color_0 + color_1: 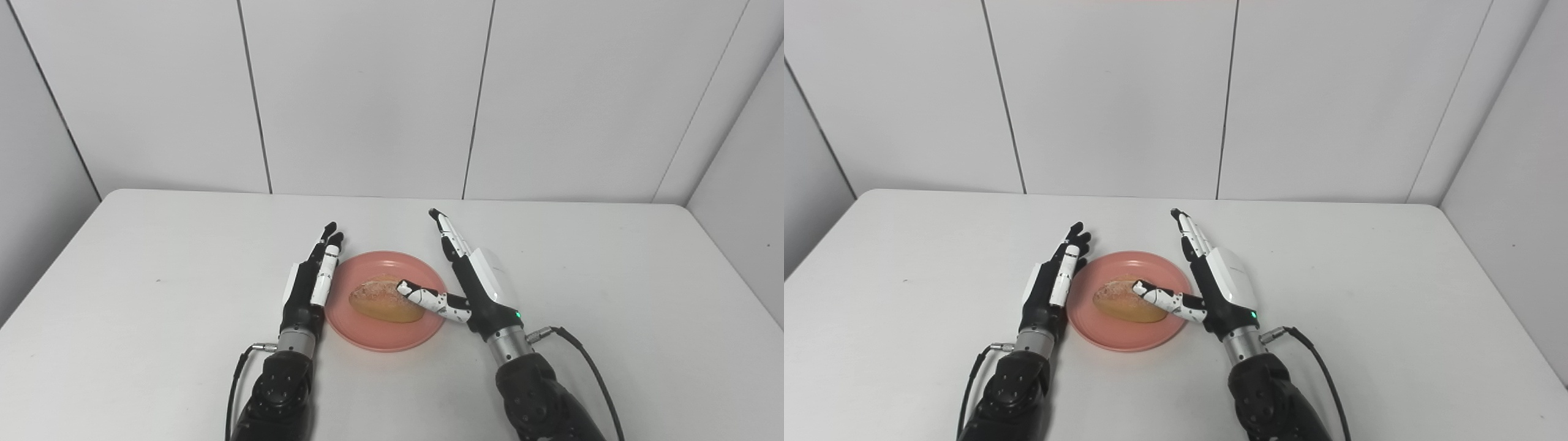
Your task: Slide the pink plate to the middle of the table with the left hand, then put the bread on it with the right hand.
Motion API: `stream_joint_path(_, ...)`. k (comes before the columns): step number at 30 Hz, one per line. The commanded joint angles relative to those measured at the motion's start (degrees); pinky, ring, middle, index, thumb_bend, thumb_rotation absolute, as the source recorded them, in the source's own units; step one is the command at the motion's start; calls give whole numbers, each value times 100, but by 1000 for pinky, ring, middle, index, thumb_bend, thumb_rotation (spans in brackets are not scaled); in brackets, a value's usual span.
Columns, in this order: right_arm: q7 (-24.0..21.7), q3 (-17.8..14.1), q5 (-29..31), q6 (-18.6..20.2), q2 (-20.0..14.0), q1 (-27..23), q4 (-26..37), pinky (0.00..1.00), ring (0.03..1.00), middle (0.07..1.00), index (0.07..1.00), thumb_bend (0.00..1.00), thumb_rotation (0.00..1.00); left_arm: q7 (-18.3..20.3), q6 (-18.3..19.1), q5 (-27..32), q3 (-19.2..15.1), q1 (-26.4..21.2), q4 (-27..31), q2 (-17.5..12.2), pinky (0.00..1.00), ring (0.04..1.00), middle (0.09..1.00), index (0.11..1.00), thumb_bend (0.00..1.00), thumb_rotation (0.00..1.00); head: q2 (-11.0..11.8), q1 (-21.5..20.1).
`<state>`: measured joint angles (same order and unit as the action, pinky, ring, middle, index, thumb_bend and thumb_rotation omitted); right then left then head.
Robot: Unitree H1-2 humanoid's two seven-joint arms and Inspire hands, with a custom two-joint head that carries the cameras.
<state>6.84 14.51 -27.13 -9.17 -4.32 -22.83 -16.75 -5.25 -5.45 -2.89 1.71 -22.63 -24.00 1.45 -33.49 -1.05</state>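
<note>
A pink plate (pixel 380 337) lies near the middle of the white table, close to the front. A golden oval bread roll (pixel 380 301) rests on it. My left hand (pixel 312 278) stands edge-on at the plate's left rim, fingers straight and pointing away, holding nothing. My right hand (pixel 468 278) stands at the plate's right rim, fingers stretched out away from me and open. Its thumb (pixel 429 299) reaches left over the plate and its tip lies at the roll's right end; the other fingers are off the bread.
The white table (pixel 612 275) stretches wide on both sides of the plate, with bare surface left, right and behind. Pale wall panels (pixel 367 92) rise behind its far edge. A black cable (pixel 588 361) loops from my right wrist.
</note>
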Motion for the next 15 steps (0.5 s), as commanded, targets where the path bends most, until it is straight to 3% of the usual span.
stream_joint_path(1,-160,-192,435,109,110,-94,246,963,999,1000,1000,535,870,50,74,-84,2,-13,159,-102,941,944,928,919,469,1000,-7,4)
stream_joint_path(8,-445,-582,1222,498,363,-62,282,997,1000,1000,1000,505,957,175,336,-147,-2,-18,267,-245,985,978,963,949,465,1000,-19,18)
stream_joint_path(10,-503,-710,1480,561,453,-64,223,999,1000,1000,1000,522,992,251,252,-33,-53,-28,254,-253,995,989,973,961,453,1000,-28,8)
stream_joint_path(15,-692,-1066,2373,167,677,-75,-91,1000,1000,1000,1000,555,994,224,58,99,-192,-44,246,-209,990,987,974,963,426,1000,-41,-13)
